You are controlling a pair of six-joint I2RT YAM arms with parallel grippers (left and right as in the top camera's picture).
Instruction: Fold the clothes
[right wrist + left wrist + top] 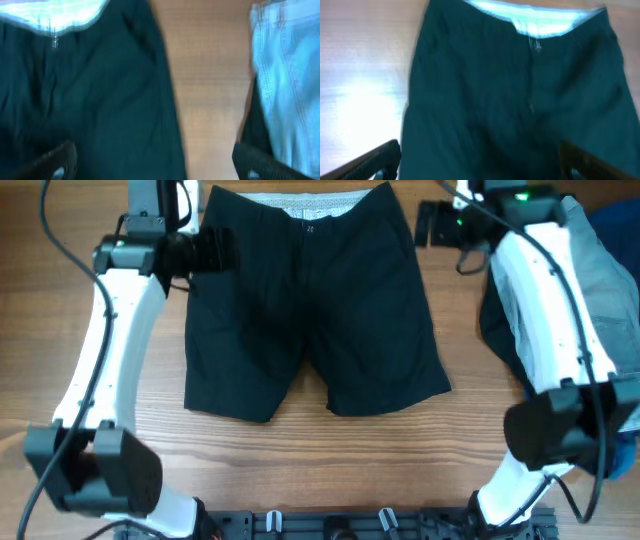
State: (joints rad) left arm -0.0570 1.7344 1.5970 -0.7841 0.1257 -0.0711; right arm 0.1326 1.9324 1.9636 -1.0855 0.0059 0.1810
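A pair of black shorts [315, 300] lies flat on the wooden table, waistband at the far edge with a pale lining showing, legs toward the front. My left gripper [215, 250] hovers at the shorts' left waist side, open and empty; in the left wrist view the shorts [520, 100] fill the frame between its spread fingers [480, 160]. My right gripper [435, 225] is open and empty beside the shorts' right waist corner; the right wrist view shows the shorts' edge [100, 100] and bare wood between its fingers [155, 162].
A heap of other clothes, grey-blue and dark, [600, 290] lies at the right edge of the table and shows pale blue in the right wrist view [285, 85]. Bare wood table [300, 460] runs in front of the shorts.
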